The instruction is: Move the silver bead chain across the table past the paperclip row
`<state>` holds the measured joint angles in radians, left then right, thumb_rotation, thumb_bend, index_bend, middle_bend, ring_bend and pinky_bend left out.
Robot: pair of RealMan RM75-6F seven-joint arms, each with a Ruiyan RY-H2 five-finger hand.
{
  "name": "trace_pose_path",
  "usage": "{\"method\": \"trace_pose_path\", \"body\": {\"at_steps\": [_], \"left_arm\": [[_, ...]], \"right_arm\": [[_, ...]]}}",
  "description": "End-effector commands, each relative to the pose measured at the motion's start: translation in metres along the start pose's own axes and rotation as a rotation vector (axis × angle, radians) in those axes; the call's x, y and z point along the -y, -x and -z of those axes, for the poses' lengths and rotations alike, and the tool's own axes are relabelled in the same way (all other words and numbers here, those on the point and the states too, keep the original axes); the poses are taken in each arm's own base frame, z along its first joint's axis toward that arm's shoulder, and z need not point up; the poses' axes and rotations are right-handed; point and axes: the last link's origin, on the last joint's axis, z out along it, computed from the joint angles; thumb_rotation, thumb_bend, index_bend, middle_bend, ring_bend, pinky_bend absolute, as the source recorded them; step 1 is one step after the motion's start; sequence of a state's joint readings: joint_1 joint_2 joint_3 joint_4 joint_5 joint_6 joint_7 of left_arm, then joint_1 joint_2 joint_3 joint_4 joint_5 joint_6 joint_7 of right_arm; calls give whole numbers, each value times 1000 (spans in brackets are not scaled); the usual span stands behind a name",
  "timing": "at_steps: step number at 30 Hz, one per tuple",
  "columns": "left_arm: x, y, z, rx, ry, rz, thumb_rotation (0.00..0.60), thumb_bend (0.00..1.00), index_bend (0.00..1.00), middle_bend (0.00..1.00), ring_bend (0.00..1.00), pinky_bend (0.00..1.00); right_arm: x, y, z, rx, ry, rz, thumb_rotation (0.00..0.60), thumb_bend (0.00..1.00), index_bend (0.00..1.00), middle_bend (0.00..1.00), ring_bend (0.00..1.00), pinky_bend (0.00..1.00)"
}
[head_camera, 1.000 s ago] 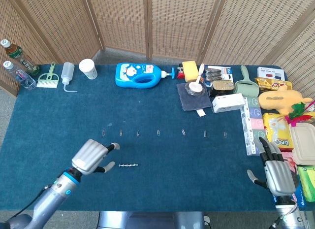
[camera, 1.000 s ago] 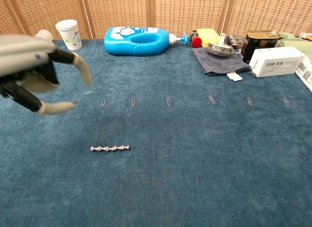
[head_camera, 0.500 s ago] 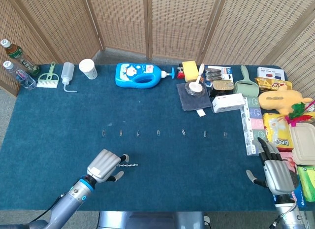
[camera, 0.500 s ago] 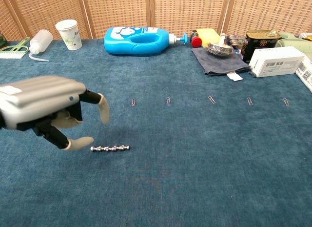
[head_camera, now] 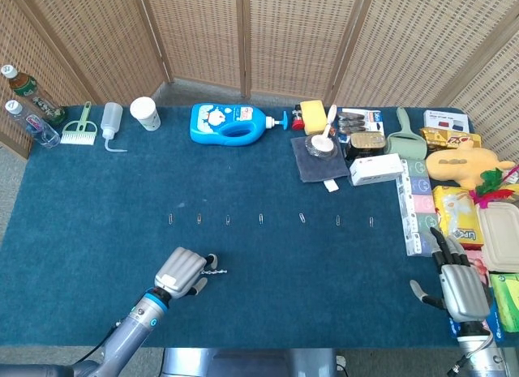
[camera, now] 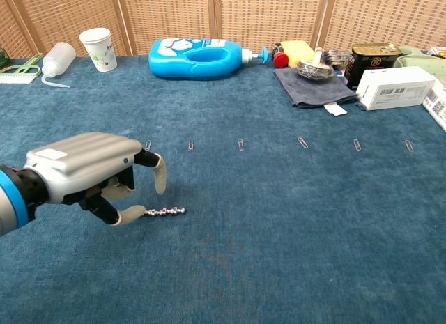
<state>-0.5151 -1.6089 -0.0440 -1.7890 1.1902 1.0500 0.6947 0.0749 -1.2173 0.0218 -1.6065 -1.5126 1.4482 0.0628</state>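
The silver bead chain (head_camera: 217, 272) (camera: 167, 212) lies flat on the blue cloth, on the near side of the paperclip row (head_camera: 260, 219) (camera: 240, 143). My left hand (head_camera: 183, 271) (camera: 90, 174) is at the chain's left end. Its thumb tip touches or covers that end, and a finger arches above it with a gap between. The chain is not lifted. My right hand (head_camera: 461, 288) hovers near the table's front right corner with fingers spread and holding nothing; it does not show in the chest view.
Along the far edge stand a paper cup (camera: 97, 49), a blue detergent bottle (camera: 198, 57), a grey cloth with a steel-wool scrubber and a white box (camera: 397, 87). Snack packs and boxes (head_camera: 462, 207) crowd the right side.
My left hand has moved right and lowered to the chain's left end, now covering the first beads. The chain and my right hand have stayed in place.
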Motion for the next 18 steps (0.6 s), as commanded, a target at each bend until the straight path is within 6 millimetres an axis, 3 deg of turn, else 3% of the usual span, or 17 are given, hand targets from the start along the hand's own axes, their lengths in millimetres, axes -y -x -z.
{"method": "trace_pose_path", "body": {"at_steps": [1,18], "left_arm": [[-1,4,-5,4,-4,10,600,357,401,987,1000,1000],[-13,18,-29,25,-2,43,600,356,401,987,1000,1000]], "right_arm": [[-1,0,0,1,3,-2,600,301,0,39,81,79],[-6,1,1,6,37,-5,600,301,0,39,92,79]]}}
